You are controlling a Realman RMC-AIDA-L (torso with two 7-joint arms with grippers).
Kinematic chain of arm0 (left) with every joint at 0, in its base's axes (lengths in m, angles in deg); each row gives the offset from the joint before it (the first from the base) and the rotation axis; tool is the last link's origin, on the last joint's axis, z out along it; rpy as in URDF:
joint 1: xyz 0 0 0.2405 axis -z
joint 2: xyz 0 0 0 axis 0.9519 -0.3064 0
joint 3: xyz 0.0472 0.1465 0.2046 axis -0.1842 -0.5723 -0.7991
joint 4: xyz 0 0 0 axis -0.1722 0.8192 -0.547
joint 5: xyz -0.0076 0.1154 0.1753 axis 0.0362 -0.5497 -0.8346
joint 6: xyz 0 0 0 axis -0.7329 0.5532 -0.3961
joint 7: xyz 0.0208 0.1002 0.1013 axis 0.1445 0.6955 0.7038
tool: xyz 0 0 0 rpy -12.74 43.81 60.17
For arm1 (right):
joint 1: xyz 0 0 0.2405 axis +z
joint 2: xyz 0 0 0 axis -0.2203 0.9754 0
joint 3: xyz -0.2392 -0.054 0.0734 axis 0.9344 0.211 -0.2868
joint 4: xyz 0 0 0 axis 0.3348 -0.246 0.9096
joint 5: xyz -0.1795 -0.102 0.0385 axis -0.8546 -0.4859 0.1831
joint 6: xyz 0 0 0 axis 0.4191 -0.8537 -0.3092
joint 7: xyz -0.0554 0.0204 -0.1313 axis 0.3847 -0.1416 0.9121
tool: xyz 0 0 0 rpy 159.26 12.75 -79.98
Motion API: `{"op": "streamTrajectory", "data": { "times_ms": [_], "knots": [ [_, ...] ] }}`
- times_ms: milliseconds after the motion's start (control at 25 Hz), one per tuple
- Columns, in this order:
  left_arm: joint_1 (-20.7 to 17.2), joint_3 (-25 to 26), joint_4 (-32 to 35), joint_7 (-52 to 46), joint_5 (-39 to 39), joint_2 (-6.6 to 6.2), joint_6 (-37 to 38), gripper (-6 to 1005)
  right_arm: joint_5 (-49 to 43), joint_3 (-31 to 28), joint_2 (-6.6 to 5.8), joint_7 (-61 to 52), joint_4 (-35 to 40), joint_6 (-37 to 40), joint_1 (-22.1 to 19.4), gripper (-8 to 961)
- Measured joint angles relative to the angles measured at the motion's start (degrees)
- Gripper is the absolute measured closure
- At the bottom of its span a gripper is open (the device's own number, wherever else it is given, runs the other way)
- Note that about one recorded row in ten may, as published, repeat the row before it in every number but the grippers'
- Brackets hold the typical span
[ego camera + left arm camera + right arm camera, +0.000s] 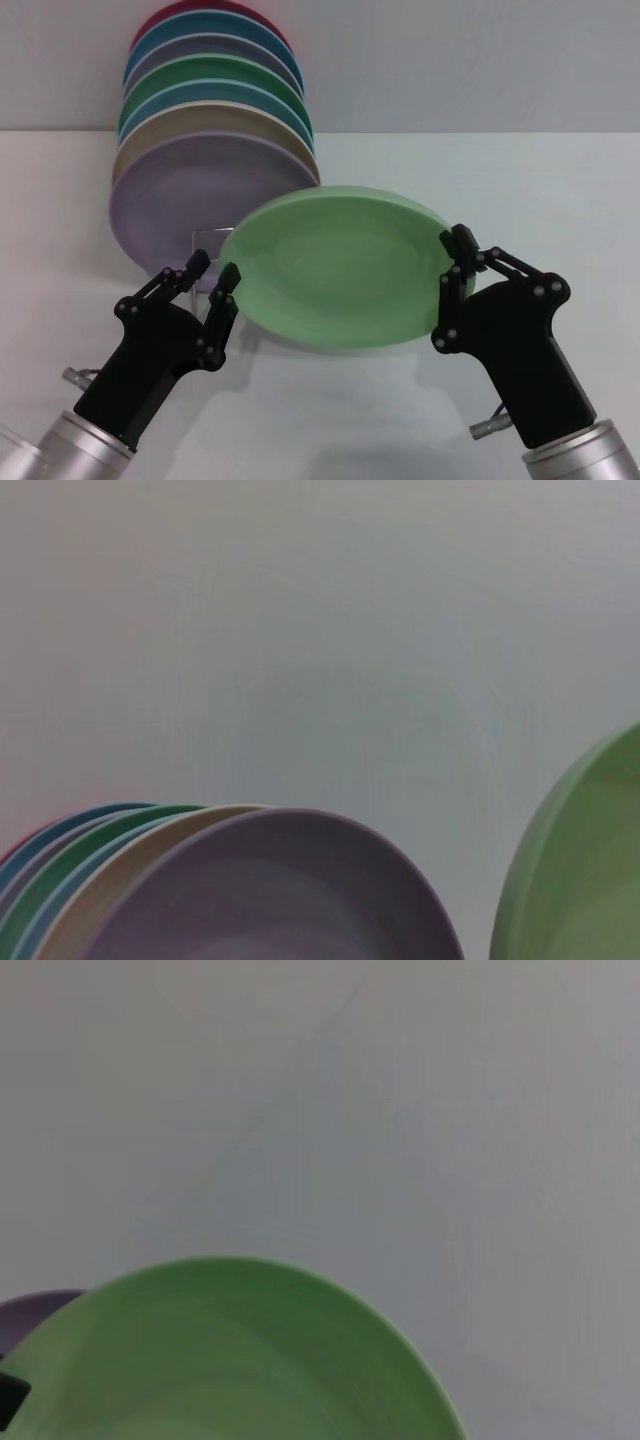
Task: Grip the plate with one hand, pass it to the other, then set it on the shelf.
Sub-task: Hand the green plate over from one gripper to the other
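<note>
1. Right gripper: clamped on the right rim of the plate, one finger over the upper face, the other under the edge.
2. Left gripper: fingers spread apart, just beside the plate's near-left rim, seemingly not yet pinching it; exact contact hard to judge.
3. Plate: pale green, held off the table, tilted so its face shows toward the near side, hanging between the two grippers.
4. Behind and to the left: the row of standing plates, lilac one nearest, then beige, blue, darker green and others toward the far side.
5. Shelf: only a thin clear frame visible between the lilac plate and the green one, just in front of the row.
6. Step in hand, by judgement: the handover, right to left, with the receiving side open at the rim.
7. Next move likely calls for: closing the left fingers squarely over the rim, confirming a firm hold before releasing the right, then swinging the plate upright toward the clear frame.
8. Risk worth noting: a shallow pinch on a tilted rim may let the plate slip or knock the lilac plate.
</note>
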Motion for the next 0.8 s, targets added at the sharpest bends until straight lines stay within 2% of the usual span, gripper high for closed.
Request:
{"op": "streamTrajectory", "data": {
  "times_ms": [160,280,800],
  "knots": [
    [0.0,0.0,0.0,0.0,0.0,0.00,0.0,670,0.0,0.0,0.00,0.0,0.0,-0.1,0.1,895],
    [0.1,0.0,0.0,0.0,0.0,0.00,0.0,674,0.0,-0.1,0.00,0.0,0.0,-0.2,0.2,891],
    [0.9,0.0,0.1,0.0,0.0,0.00,0.0,805,1.3,0.3,0.00,0.0,-0.1,-0.4,0.9,877]
  ]
}}
